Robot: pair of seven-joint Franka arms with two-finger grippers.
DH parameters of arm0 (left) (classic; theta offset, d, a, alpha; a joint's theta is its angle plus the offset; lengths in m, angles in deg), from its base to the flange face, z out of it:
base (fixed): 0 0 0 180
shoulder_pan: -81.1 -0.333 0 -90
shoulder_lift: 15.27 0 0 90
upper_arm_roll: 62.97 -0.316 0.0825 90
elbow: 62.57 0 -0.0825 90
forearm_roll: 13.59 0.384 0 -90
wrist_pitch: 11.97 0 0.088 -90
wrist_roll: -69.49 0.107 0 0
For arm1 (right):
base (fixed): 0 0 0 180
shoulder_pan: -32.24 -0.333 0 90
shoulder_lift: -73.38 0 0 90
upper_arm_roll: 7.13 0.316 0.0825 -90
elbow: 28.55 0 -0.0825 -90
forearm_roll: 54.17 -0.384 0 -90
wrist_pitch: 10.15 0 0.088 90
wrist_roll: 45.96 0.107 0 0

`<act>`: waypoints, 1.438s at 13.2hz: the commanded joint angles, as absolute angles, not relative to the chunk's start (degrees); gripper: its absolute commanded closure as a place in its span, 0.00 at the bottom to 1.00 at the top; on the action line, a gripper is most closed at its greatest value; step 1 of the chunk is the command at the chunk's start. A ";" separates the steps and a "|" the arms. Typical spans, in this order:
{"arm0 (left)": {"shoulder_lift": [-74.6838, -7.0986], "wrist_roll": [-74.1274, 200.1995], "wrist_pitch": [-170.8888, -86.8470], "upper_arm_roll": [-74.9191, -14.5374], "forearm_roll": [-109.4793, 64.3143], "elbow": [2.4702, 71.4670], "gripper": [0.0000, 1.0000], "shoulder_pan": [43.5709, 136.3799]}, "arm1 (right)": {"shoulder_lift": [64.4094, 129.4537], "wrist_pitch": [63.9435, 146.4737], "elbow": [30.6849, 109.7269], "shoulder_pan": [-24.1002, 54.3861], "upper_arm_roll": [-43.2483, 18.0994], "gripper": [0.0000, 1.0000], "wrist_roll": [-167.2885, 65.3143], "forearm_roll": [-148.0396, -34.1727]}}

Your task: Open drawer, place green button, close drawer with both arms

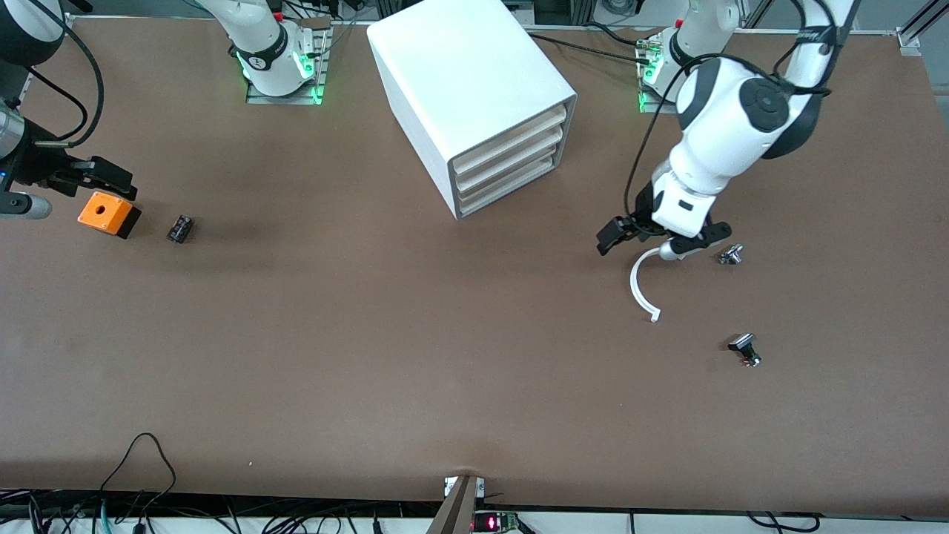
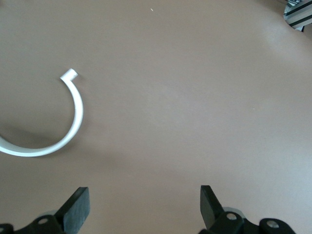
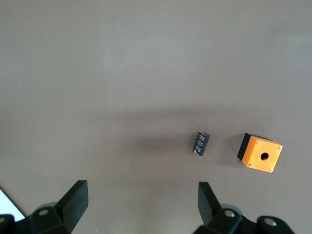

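Over bare table, both end effectors, left (image 2: pixel 141 209) and right (image 3: pixel 141 207), gape wide, empty.

Cabinet (image 1: pixel 474 104) sitting at table (image 1: pixel 371 334) middle betw. both arm bases, box (image 1: pixel 108 213) w/ small part (image 1: pixel 180 228) beside it lying toward right arm's end, curved strip (image 1: pixel 642 289) lying toward left arm's end

Brown matte table (image 1: pixel 371 334) — cables (image 1: pixel 141 475) along its near edge
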State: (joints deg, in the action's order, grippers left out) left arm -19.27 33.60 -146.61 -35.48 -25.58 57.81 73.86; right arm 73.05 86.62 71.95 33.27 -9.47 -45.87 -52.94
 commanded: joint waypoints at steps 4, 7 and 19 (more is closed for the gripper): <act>-12.11 54.88 -118.53 -48.28 -22.22 45.21 0.00 74.07 | 74.08 86.53 71.20 33.56 -11.70 0.00 -46.31 -54.17; -10.70 55.86 -110.51 -48.64 -11.86 41.15 0.00 74.42 | 73.91 86.62 71.20 33.56 -11.61 0.00 -46.83 -53.91; -10.08 59.82 -110.33 -50.14 -9.81 41.33 0.00 75.04 | 73.56 86.01 69.97 33.38 -11.34 0.00 -50.08 -53.38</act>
State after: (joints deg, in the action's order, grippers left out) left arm -10.24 58.88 -111.30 -49.74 -10.39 42.03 74.39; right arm 73.74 86.76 70.80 33.35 -11.41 -49.07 -53.13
